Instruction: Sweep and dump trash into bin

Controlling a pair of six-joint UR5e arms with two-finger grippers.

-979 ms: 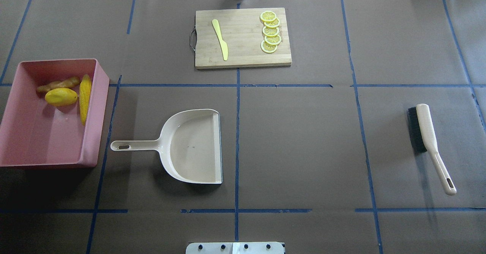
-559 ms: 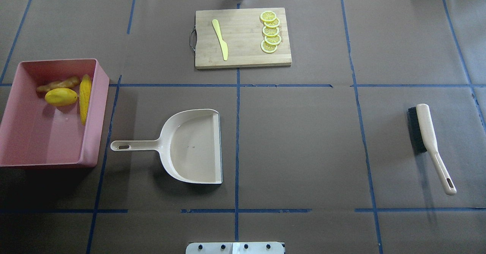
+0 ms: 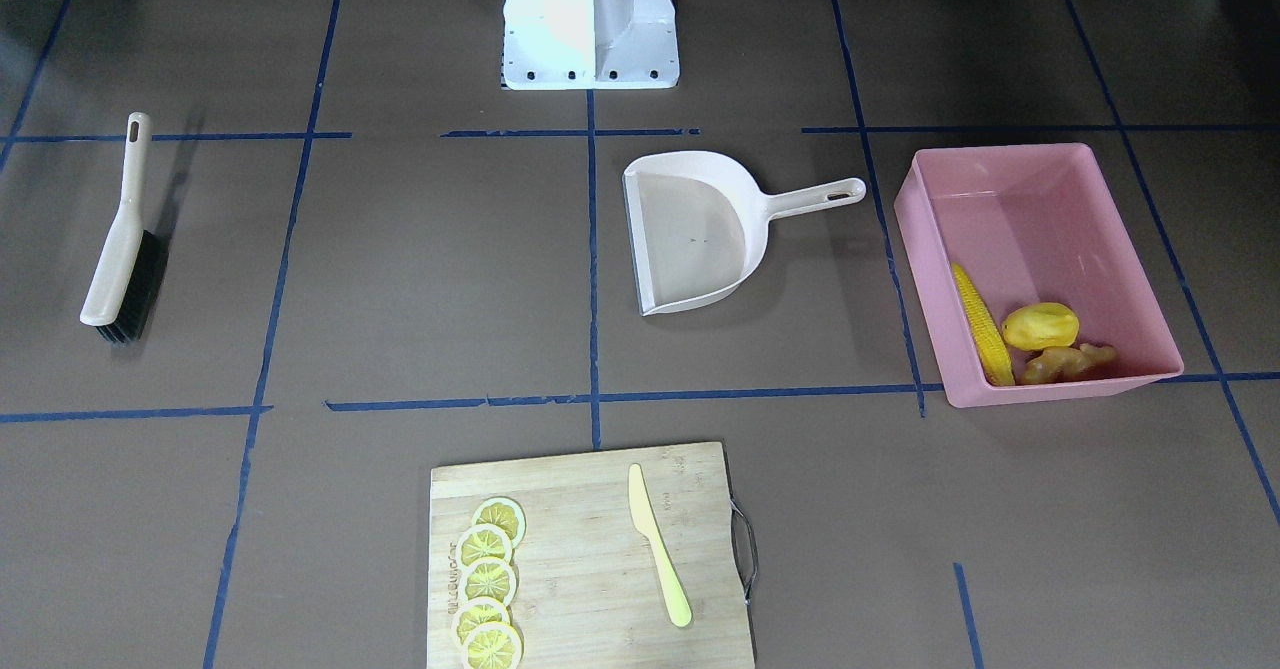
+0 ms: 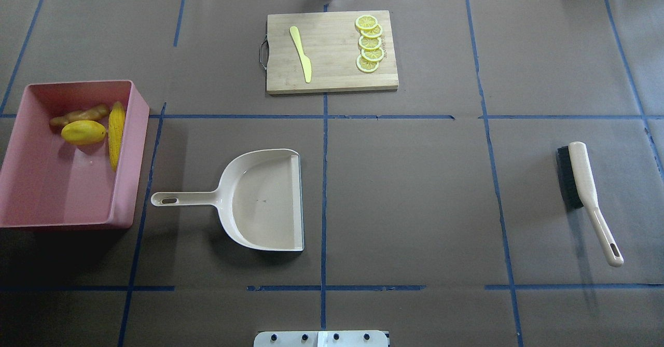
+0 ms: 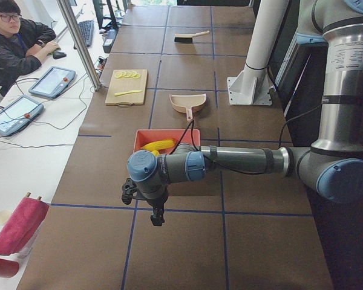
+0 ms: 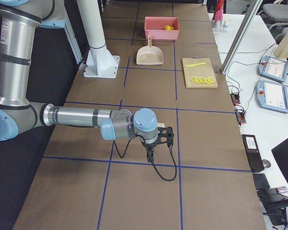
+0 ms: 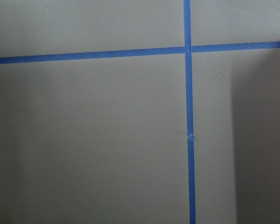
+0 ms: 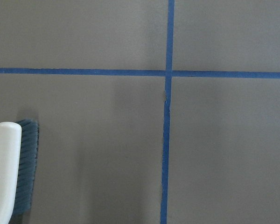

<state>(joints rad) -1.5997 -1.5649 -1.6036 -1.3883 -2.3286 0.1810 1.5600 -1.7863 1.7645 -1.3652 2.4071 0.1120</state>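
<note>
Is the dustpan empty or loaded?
Empty. The dustpan is bare; the corn cob, yellow oval lump and ginger root all lie inside the pink bin.

The stamp (image 3: 451, 577) on the cutting board (image 3: 590, 559) is unreadable.

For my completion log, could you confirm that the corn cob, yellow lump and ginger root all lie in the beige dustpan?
No: the corn cob, yellow lump and ginger root lie in the pink bin; the overhead view shows the dustpan empty.
</note>
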